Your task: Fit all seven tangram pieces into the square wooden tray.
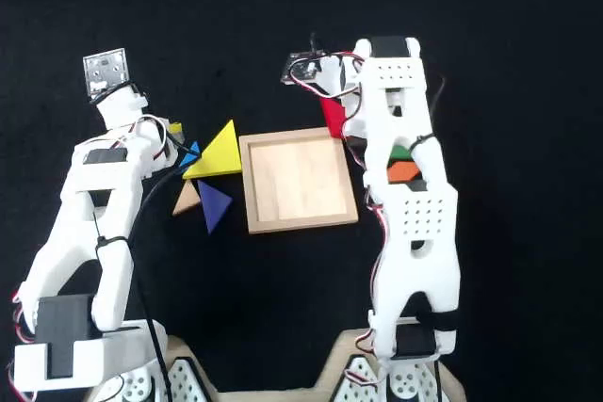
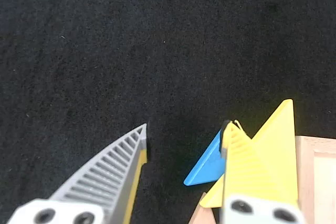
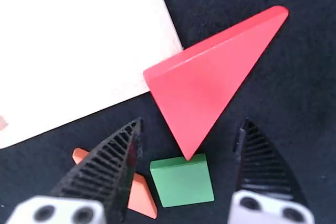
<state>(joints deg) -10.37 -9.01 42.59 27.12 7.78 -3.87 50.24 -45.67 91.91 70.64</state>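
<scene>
The square wooden tray (image 1: 301, 225) lies on a black cloth (image 1: 509, 91) between the two arms. All seven pieces sit outside it.

On the tray's left-arm side:
- A large yellow triangle (image 1: 219, 155) lies just beside the rim.
- A small light-blue triangle (image 2: 207, 165) is tucked against the yellow triangle.
- A dark-blue triangle (image 1: 213, 202) and a tan wooden triangle (image 1: 187, 199) lie near the rim.

The left gripper (image 2: 185, 127) is partly open, with one finger above the light-blue triangle.

At the tray's far corner on the right-arm side, a large red triangle (image 3: 210, 77) rests against the rim. Its tip touches a green square (image 3: 182, 181), and an orange piece (image 3: 139, 195) lies next to that square. The right gripper (image 3: 191, 124) is spread wide, straddling the red triangle's tip.
</scene>
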